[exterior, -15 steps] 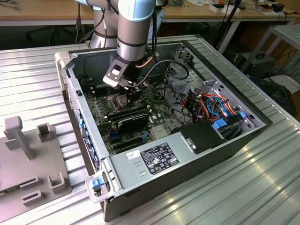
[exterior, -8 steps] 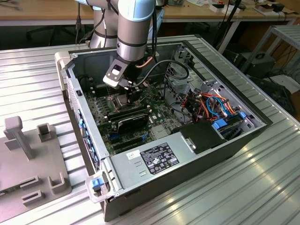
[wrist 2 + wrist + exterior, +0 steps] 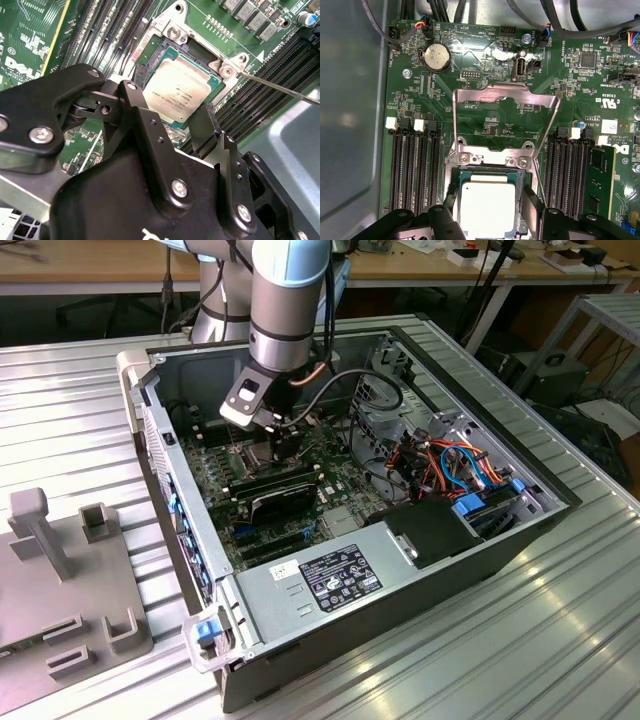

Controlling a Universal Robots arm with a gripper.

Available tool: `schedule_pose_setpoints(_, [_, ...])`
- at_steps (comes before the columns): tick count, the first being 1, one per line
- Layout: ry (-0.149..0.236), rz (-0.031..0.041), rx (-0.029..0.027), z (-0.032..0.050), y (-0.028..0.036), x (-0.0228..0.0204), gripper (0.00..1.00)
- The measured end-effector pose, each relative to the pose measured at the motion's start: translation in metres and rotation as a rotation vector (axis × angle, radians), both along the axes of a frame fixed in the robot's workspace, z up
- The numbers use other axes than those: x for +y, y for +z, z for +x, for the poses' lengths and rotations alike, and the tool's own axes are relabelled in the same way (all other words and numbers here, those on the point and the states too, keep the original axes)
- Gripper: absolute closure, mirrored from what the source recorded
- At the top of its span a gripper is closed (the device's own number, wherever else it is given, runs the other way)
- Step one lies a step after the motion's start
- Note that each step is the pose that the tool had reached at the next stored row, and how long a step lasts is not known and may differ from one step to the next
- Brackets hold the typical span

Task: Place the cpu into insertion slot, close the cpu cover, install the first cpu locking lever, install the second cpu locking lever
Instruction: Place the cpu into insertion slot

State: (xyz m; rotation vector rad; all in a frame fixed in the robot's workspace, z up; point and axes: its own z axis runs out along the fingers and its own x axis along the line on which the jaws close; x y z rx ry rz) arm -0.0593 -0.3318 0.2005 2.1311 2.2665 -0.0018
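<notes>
**Gripper [image 3: 170, 107] fingers apart astride the cpu [image 3: 176, 89], which sits in the insertion slot [image 3: 196, 48]; cpu cover [image 3: 505, 96] raised.**

In the exterior view the gripper hangs inside the open computer case [image 3: 400, 570], toward 10 o'clock of its interior. Case walls stand near on two sides, and the ridged tabletop [image 3: 560, 640] lies all around. In both wrist views the chip lies flat in the socket between the two fingertips, with memory slots [image 3: 412, 170] crowding either flank. The first wrist view gives the cover tilted up off its hinge beyond the chip. The second wrist view gives a thin locking lever [image 3: 280, 89] standing free beside the socket.
</notes>
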Motion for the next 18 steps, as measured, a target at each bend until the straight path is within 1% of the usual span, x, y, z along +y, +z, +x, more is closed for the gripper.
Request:
schedule_pose_setpoints(4, [-0.005,0.0011,0.0002,0.0003,-0.0001,-0.0017,0.38])
schedule_pose_setpoints(5, [-0.007,0.0034,0.0002,0.0004,-0.0001,-0.0019,0.38])
schedule_pose_setpoints(6, [-0.009,0.0101,0.0001,0.0005,-0.0001,-0.0021,0.38])
schedule_pose_setpoints(7, [-0.012,0.0152,0.0001,0.0005,-0.0001,-0.0022,0.38])
schedule_pose_setpoints(8, [-0.015,0.0186,0.0002,0.0005,-0.0001,-0.0023,0.38])
schedule_pose_setpoints(9, [-0.022,0.0200,0.0000,0.0005,-0.0001,-0.0022,0.38])
schedule_pose_setpoints(10, [-0.024,0.0200,0.0000,0.0005,-0.0001,-0.0022,0.38])
schedule_pose_setpoints(11, [-0.026,0.0175,0.0000,0.0005,-0.0002,-0.0022,0.38])
schedule_pose_setpoints(12, [-0.029,0.0133,-0.0002,0.0006,-0.0002,-0.0023,0.38])
schedule_pose_setpoints(13, [-0.033,0.0118,-0.0002,0.0006,-0.0001,-0.0022,0.38])
schedule_pose_setpoints(16, [-0.037,0.0112,-0.0002,0.0005,-0.0001,-0.0021,0.38])
schedule_pose_setpoints(17, [-0.037,0.0113,0.0000,0.0005,-0.0001,-0.0021,0.39])
schedule_pose_setpoints(18, [-0.038,0.0112,-0.0001,0.0005,-0.0001,-0.0021,0.46])
